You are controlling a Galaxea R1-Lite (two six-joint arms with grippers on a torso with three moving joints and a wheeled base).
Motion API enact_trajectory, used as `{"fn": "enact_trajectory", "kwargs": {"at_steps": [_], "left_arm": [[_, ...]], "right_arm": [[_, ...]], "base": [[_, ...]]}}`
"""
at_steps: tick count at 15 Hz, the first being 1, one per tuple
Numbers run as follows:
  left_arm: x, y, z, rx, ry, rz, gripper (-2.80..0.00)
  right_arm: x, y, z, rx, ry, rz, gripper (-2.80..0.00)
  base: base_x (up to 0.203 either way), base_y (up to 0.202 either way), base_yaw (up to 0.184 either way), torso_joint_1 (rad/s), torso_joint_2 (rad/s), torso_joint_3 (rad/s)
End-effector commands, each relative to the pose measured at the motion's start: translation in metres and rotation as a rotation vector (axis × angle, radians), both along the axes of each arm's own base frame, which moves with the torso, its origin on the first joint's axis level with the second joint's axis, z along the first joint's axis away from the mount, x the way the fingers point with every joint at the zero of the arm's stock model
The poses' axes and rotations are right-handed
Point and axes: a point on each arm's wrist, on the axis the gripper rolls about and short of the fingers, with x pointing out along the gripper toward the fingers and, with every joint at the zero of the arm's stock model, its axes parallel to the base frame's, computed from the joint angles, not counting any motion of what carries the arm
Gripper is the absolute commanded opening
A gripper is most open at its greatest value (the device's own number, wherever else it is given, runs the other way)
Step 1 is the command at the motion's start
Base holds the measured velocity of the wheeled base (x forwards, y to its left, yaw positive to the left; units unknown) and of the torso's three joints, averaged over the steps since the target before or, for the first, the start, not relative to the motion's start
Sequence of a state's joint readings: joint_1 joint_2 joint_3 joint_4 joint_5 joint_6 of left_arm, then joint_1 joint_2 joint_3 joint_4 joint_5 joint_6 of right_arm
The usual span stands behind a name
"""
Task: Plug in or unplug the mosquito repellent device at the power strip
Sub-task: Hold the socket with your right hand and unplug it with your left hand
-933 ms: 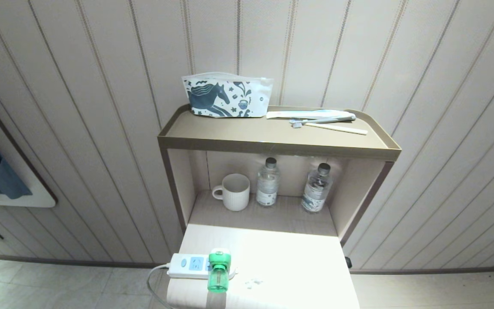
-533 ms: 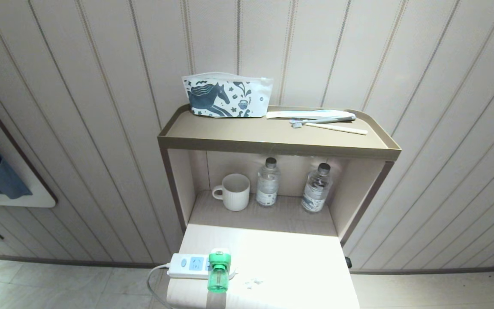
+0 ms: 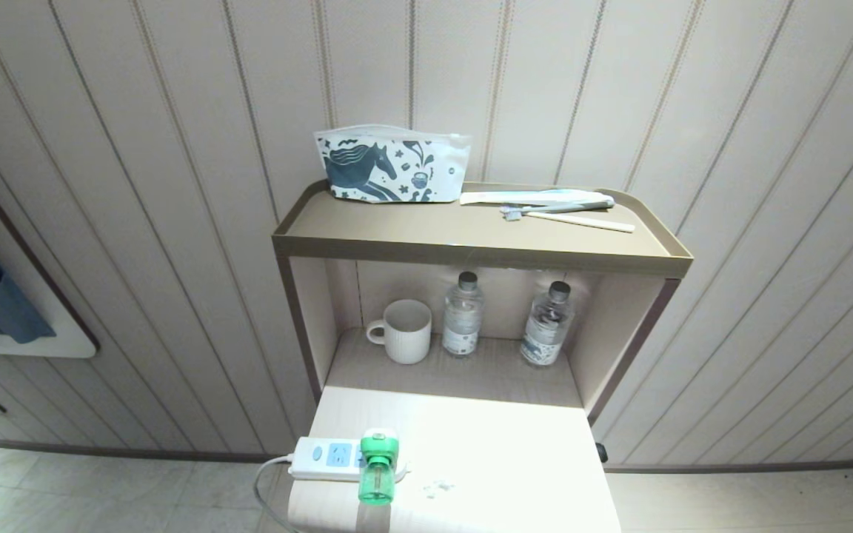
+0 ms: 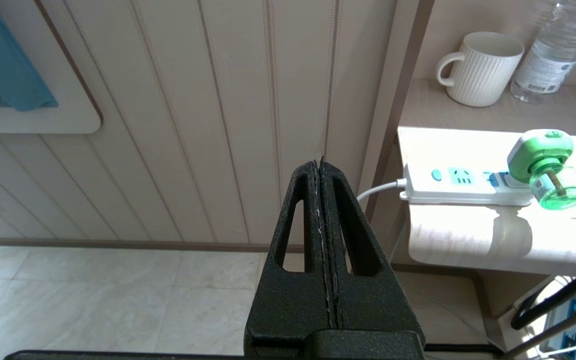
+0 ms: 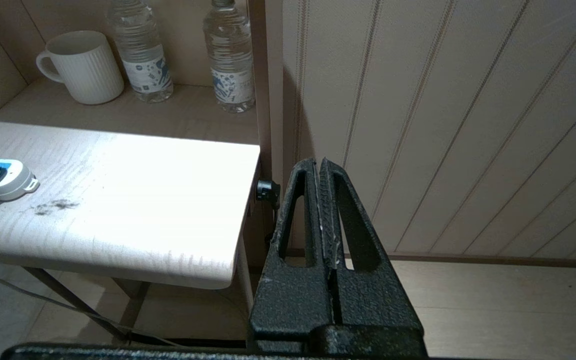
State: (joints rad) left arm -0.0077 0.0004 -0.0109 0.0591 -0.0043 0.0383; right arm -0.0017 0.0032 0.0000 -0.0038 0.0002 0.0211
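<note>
Two black grippers hang low and away from the work, both with fingers pressed fully together and holding nothing: the left gripper (image 4: pixel 321 162) beside the table's left edge, the right gripper (image 5: pixel 319 162) beyond its right edge. Neither shows in the head view.

The small bright green plastic mosquito repellent device (image 3: pixel 378 467) with its translucent green bottle sits plugged into the short white power strip (image 3: pixel 326 457) with light blue socket faces, at the front left of the pale wooden table (image 3: pixel 500 459). The bottle sticks out over the strip's front edge.

I judge the device light and rigid, but smooth, and the bottle may be fragile. Better to grip the green housing at its sides, not the bottle. The strip is light too and may lift when the plug is pulled.

The plug pins are hidden, and glare washes out the tabletop. The strip's white cable (image 4: pixel 379 189) drops out of sight.
</note>
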Motion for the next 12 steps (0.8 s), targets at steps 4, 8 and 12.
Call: {"fn": "enact_trajectory", "kwargs": {"at_steps": [4,8,12], "left_arm": [[0.0000,0.0000,-0.0001,0.002,0.000,0.000,-2.80],[0.0000,0.0000,-0.0001,0.000,0.000,0.000,-2.80],[0.0001,0.0000,-0.0003,-0.005,0.000,0.000,-2.80]], "right_arm": [[0.0001,0.0000,0.0001,0.002,0.001,0.002,-2.80],[0.0001,0.0000,0.0001,0.002,0.001,0.002,-2.80],[0.0001,0.0000,0.0001,0.002,0.001,0.002,-2.80]], "base": [[0.000,0.000,0.000,0.000,0.00,0.000],[0.000,0.000,0.000,0.000,0.00,0.000],[0.000,0.000,0.000,0.000,0.00,0.000]]}}
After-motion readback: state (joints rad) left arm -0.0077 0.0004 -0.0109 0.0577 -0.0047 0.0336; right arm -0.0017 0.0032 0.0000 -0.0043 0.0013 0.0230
